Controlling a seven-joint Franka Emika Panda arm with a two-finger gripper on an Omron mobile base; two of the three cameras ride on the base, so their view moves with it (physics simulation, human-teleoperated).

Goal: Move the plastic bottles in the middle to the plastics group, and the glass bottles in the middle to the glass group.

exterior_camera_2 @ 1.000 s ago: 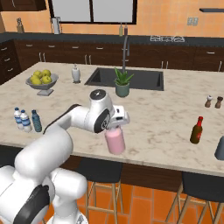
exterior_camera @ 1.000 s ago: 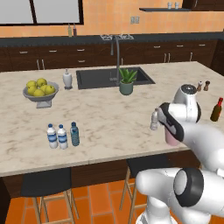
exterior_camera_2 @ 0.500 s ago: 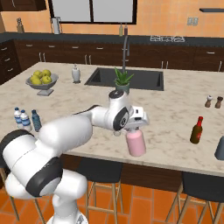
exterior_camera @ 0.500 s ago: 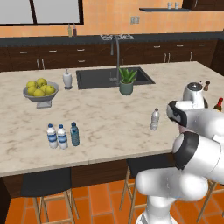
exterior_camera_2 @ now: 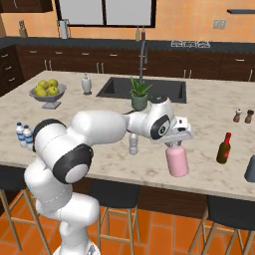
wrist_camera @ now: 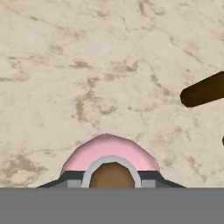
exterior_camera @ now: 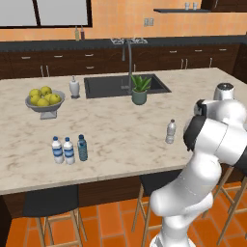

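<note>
The gripper [exterior_camera_2: 175, 144] is closed on the neck of the pink bottle [exterior_camera_2: 177, 160]; the bottle hangs above the counter [exterior_camera_2: 209, 164], near the dark bottle [exterior_camera_2: 224, 149].

Arm stretched rightward, hand [exterior_camera_2: 175, 143] pointing down, clamped shut

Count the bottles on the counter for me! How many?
6: two water bottles and a teal one grouped at the left, a clear one mid-counter, the pink bottle in the gripper, a dark red-necked bottle right. Others may be hidden.
</note>
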